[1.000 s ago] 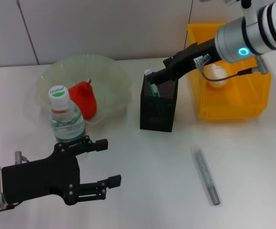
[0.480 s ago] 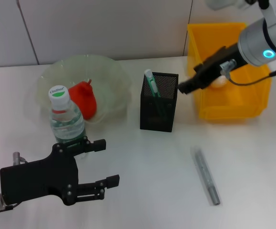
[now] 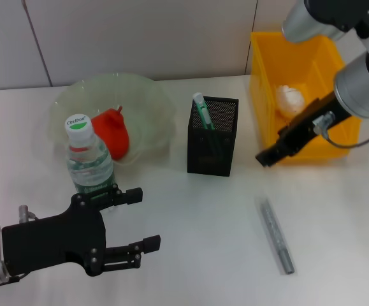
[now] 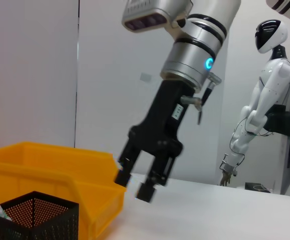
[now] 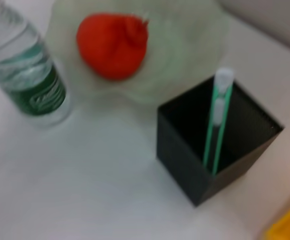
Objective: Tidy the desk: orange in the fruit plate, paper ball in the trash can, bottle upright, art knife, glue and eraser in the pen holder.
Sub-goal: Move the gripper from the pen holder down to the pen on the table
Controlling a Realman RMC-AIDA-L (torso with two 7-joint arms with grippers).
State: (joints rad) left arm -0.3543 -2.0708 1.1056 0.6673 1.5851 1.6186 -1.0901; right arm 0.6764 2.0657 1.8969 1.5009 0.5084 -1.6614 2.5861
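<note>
Pen holder (image 4: 32, 217) base cropped; contents perhaps glue.

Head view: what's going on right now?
The right tool, open and empty, hangs above the table between the pen holder and the trash can. Orange is in the fruit plate, paper ball binned, bottle upright. A grey stick lies on the table. The left tool is open beside the bottle.
</note>
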